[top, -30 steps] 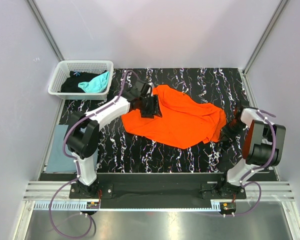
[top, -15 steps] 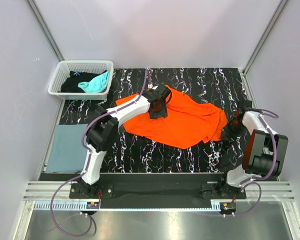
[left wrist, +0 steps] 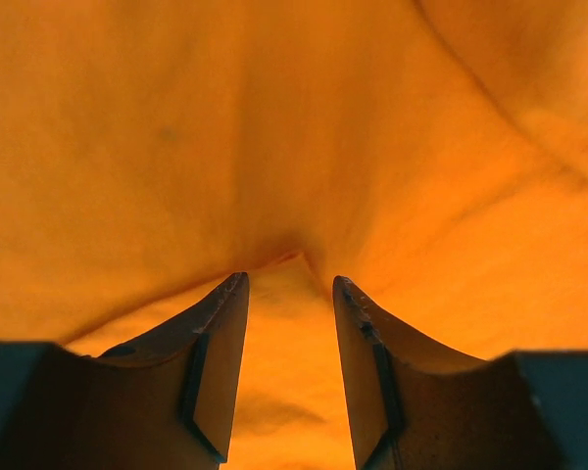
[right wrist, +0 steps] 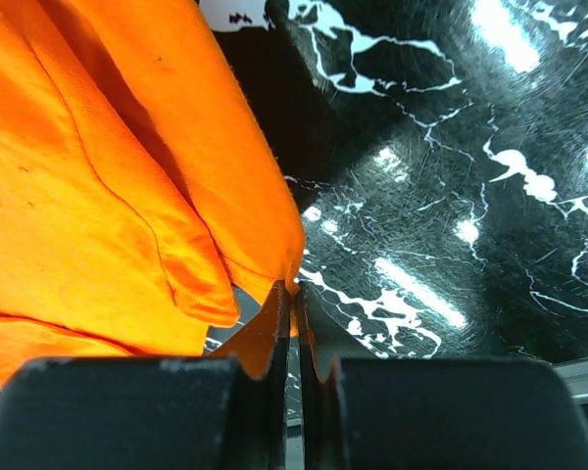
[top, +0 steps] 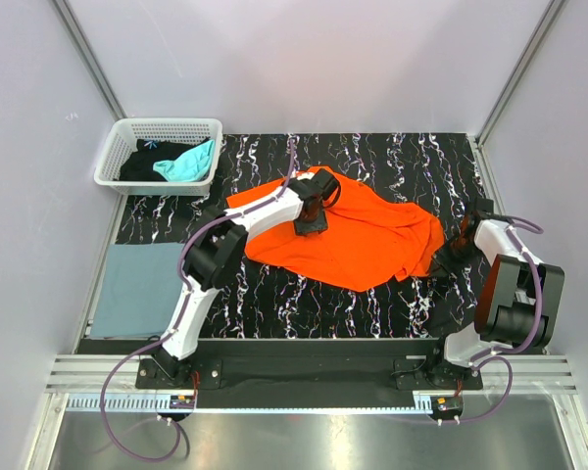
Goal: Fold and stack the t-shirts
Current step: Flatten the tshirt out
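Note:
A bright orange t-shirt lies crumpled across the middle of the black marbled table. My left gripper presses down on its upper left part. In the left wrist view orange cloth fills the frame, and the left gripper stands open with a raised pucker of cloth between its fingertips. My right gripper is at the shirt's right corner; the right wrist view shows it shut on the orange hem. A slate grey-blue t-shirt lies folded flat at the left.
A white lattice basket at the back left holds a teal t-shirt and a black one. White walls and metal frame posts enclose the table. Both arm bases stand on the rail at the near edge.
My left arm has shifted slightly right, still at the shirt's upper left part, and its jaws have narrowed. The right gripper has kept its hold at the right corner.

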You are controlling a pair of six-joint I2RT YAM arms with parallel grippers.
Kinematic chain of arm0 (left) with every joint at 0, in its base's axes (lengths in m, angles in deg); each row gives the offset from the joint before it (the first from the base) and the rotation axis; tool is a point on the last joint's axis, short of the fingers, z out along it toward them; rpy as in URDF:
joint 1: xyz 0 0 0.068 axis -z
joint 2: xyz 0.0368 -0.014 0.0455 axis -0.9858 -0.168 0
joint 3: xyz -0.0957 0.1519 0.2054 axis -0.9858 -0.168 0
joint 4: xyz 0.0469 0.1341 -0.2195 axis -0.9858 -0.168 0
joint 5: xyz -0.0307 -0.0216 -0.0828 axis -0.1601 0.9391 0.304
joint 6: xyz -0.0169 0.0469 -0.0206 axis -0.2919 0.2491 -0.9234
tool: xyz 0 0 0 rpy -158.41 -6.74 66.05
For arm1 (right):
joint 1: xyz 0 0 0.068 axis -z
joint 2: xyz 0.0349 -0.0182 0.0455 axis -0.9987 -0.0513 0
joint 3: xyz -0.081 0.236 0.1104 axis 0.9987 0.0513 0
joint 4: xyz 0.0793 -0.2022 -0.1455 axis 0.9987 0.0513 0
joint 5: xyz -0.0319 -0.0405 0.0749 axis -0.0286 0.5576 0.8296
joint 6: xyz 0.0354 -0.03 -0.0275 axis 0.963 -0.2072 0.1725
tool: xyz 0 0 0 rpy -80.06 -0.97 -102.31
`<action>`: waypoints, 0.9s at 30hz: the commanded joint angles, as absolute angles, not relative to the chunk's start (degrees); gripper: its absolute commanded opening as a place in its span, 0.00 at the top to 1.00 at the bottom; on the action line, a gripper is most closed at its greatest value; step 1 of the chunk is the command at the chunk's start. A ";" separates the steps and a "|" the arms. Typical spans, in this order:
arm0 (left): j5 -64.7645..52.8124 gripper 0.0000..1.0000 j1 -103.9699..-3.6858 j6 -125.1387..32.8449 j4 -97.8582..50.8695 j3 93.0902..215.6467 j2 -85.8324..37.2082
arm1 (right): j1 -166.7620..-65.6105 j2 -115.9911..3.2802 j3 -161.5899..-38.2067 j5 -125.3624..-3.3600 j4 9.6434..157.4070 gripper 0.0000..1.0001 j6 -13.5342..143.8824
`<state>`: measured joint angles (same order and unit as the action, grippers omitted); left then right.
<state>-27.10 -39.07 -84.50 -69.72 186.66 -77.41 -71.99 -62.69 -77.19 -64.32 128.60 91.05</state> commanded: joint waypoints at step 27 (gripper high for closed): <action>-29.00 0.68 -38.93 -80.10 -69.10 188.81 -80.21 | -71.77 -62.73 -77.35 -64.09 127.49 0.96 89.47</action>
<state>-28.02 -39.07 -82.36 -69.43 187.82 -79.16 -71.99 -62.69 -76.51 -63.36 127.75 90.48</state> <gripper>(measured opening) 0.304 0.062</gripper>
